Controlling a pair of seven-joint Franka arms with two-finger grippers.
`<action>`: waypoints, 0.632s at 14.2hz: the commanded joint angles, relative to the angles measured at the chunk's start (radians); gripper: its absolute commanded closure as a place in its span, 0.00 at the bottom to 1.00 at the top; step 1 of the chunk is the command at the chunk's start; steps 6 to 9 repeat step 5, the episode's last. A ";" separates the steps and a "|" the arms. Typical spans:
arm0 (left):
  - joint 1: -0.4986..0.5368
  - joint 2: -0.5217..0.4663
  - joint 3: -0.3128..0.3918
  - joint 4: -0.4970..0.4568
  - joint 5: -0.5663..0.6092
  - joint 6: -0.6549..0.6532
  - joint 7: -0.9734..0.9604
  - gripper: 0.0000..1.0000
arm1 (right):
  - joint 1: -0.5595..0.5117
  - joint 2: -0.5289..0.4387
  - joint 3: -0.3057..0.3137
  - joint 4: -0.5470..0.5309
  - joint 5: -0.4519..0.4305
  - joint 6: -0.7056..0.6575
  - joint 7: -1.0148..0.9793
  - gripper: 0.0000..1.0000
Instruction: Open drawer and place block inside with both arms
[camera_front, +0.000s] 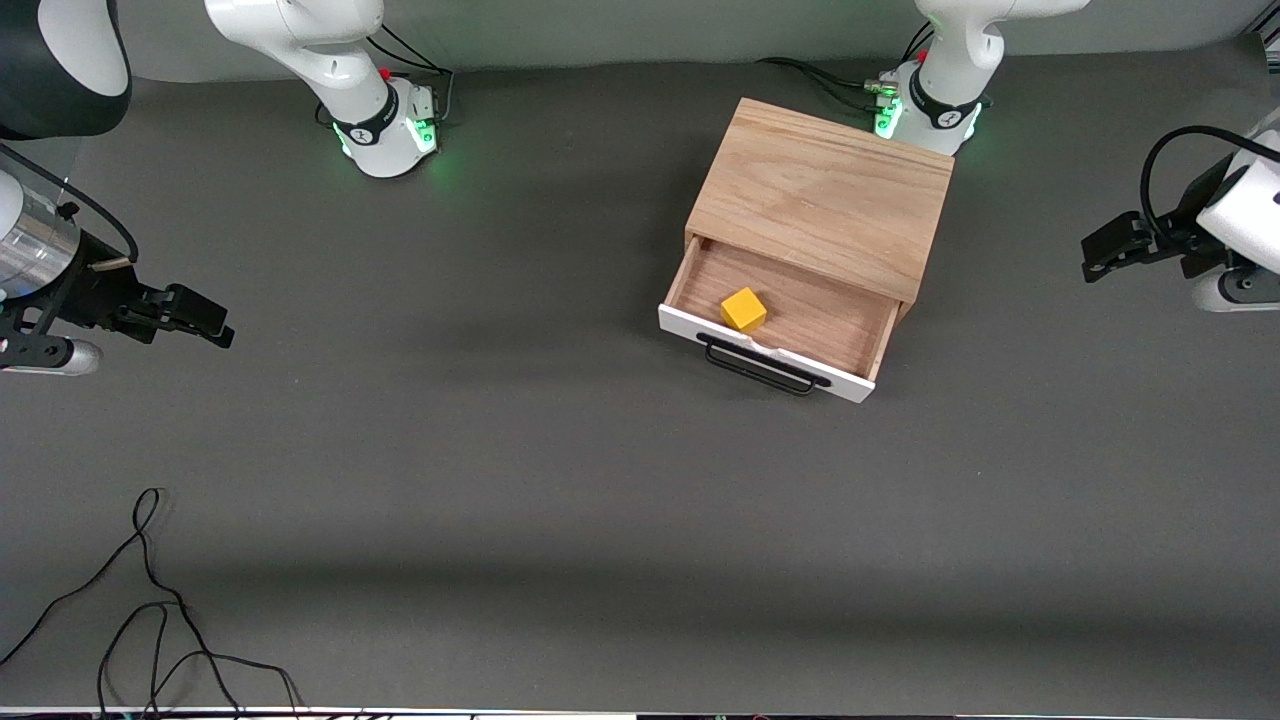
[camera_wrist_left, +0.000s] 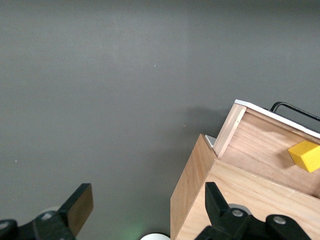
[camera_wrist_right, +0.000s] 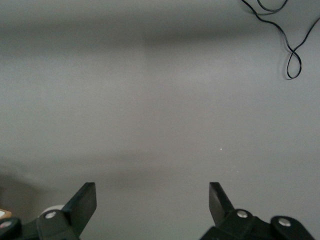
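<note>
The light wooden box (camera_front: 822, 195) stands near the left arm's base. Its drawer (camera_front: 800, 322) is pulled open, white front panel and black wire handle (camera_front: 762, 366) toward the front camera. The yellow block (camera_front: 743, 309) lies inside the drawer on the brown wood floor; it also shows in the left wrist view (camera_wrist_left: 305, 155). My left gripper (camera_front: 1100, 255) is open and empty, held up at the left arm's end of the table, apart from the box (camera_wrist_left: 197, 185). My right gripper (camera_front: 205, 322) is open and empty at the right arm's end, over bare mat.
Loose black cables (camera_front: 150, 610) lie on the grey mat near the front camera at the right arm's end; they also show in the right wrist view (camera_wrist_right: 292, 55). The arms' green-lit bases (camera_front: 395, 130) stand along the table's edge farthest from the front camera.
</note>
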 joint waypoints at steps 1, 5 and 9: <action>0.015 -0.003 0.007 0.039 0.010 -0.016 0.008 0.00 | 0.011 -0.018 -0.018 -0.008 -0.007 0.000 -0.037 0.00; 0.032 0.025 0.025 0.087 -0.001 -0.019 0.020 0.00 | 0.010 -0.010 -0.018 0.030 -0.009 -0.076 -0.062 0.00; 0.032 0.025 0.025 0.087 -0.001 -0.019 0.020 0.00 | 0.010 -0.010 -0.018 0.030 -0.009 -0.076 -0.062 0.00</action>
